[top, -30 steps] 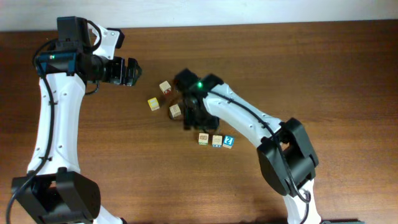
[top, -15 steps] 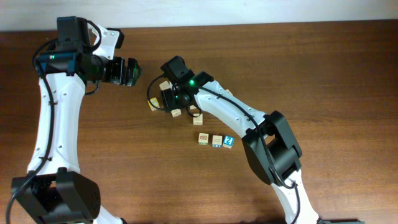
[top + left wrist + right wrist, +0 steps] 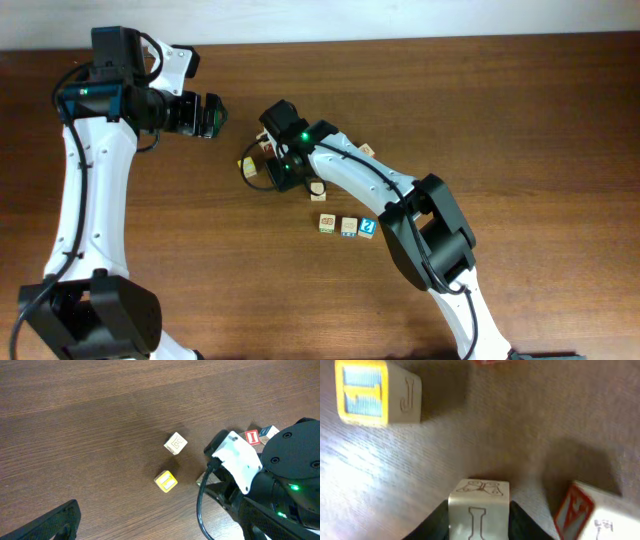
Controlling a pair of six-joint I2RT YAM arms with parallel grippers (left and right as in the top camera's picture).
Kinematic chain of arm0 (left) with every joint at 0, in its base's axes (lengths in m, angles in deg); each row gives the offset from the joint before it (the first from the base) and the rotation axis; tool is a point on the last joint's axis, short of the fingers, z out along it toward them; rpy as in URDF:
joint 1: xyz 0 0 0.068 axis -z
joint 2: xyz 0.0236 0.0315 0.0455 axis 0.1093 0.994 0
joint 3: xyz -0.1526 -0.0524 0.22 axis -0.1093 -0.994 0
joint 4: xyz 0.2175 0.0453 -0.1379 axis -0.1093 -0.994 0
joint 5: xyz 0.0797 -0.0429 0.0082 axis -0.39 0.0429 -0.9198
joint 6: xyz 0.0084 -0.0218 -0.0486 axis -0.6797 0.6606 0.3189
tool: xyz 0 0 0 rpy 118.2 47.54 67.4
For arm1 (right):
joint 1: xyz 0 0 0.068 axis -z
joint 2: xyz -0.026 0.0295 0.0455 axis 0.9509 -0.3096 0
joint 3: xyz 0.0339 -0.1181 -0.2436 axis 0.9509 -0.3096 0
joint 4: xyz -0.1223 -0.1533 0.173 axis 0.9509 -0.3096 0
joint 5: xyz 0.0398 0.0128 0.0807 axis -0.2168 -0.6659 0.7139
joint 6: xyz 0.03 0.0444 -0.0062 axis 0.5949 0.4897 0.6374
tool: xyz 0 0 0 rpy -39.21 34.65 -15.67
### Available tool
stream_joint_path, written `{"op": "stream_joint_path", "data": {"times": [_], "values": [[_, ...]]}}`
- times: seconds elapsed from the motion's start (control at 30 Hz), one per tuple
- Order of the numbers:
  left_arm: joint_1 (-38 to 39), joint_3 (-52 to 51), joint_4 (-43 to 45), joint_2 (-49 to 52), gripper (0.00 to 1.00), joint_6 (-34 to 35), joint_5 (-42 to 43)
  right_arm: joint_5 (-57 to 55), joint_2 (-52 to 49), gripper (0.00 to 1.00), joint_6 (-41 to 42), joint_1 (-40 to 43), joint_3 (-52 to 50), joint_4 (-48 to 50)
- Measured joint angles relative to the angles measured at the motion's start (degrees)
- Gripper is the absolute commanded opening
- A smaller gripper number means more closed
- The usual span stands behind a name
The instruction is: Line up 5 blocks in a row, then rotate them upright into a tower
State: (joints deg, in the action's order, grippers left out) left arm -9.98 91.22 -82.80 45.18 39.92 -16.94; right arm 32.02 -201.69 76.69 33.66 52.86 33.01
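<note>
Firstly, pale block: upright on the table between the right arm's fingers, with an outlined "I" on the side facing the wrist camera and a line drawing on top. From overhead it is hidden under the wrist.
Fingers: set narrow, at the block's width, one dark pad against each side face. They look to be in contact, though the lower edge of the wrist view cuts the pads off, so I cannot tell how hard they press.
Right gripper: pointing down over the cluster near the table's middle, gripping the pale block.
Cream block: at 11 o'clock of the pale block, near it but apart.
Row of three blocks: between 4 and 5 o'clock, well apart, side by side, the right-hand one blue.
Yellow-bordered cube: at 9 o'clock, near, not touching, with a "J" on a side face in the right wrist view.
Red-bordered cube: at 2 o'clock, just beside the right arm, with a red "I" on top in the left wrist view.
Left gripper: at 10 o'clock, well apart, spread wide and holding nothing. Both fingertips show in its own view.
Table: dark wood grain.
</note>
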Motion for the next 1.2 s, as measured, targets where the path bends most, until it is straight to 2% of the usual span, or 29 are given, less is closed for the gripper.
{"op": "stream_joint_path", "data": {"times": [0.1, 0.23, 0.33, 0.5, 0.53, 0.67, 0.8, 0.83, 0.87, 0.9, 0.97, 1.03, 1.07, 1.2], "values": [[0.0, 0.0, 0.0, 0.0, 0.99, 0.0, 0.0, 0.0, -0.6, 0.33, -2.8, 0.0, 5.7, -8.8], [0.0, 0.0, 0.0, 0.0, 0.99, 0.0, 0.0, 0.1, -0.6, 0.33, -9.2, 0.0, 17.6, -26.4], [0.0, 0.0, -0.1, 0.0, 0.99, 0.0, 0.0, 1.0, -0.3, 0.32, -11.4, -0.1, 20.6, -35.6], [0.0, 0.0, 0.0, 0.0, 0.99, 0.0, 0.0, 2.2, -0.3, 0.32, 3.1, -0.4, 13.1, -36.1], [0.0, 0.0, 0.0, 0.0, 0.99, 0.0, 0.0, 2.2, -0.3, 0.31, 10.5, -0.8, 11.8, -35.4], [0.0, 0.0, 0.0, 0.0, 0.99, 0.0, 0.0, 0.4, -0.2, 0.28, 21.2, -3.1, 7.7, -31.8], [0.0, 0.0, 0.0, 0.0, 0.99, 0.0, 0.0, -1.1, -0.2, 0.29, 24.7, -3.7, 4.3, -27.6], [0.0, 0.0, 0.0, 0.0, 0.99, 0.0, 0.0, -1.7, -0.2, 0.34, 25.1, -3.7, 3.1, -26.6], [0.0, 0.0, 0.0, 0.0, 0.99, 0.0, 0.0, -1.8, -0.1, 0.44, 25.3, -3.7, 2.8, -26.0], [0.0, 0.0, 0.0, 0.0, 0.99, 0.0, 0.0, -2.2, -0.1, 0.48, 25.4, -3.7, 2.6, -25.4], [0.0, 0.0, 0.0, 0.0, 0.99, 0.0, 0.0, -3.1, -0.1, 0.48, 25.7, -3.7, 2.0, -24.5], [0.0, 0.0, 0.0, 0.0, 0.99, 0.0, 0.0, -3.0, -0.1, 0.41, 25.6, -3.7, 2.0, -24.9], [0.0, 0.0, 0.0, 0.0, 0.99, 0.0, 0.0, -3.0, -0.1, 0.41, 25.6, -3.5, 2.3, -26.2], [0.0, 0.0, 0.0, 0.0, 0.99, 0.0, 0.0, -3.0, 0.3, 0.51, 24.7, -1.0, 10.4, -30.3]]}}
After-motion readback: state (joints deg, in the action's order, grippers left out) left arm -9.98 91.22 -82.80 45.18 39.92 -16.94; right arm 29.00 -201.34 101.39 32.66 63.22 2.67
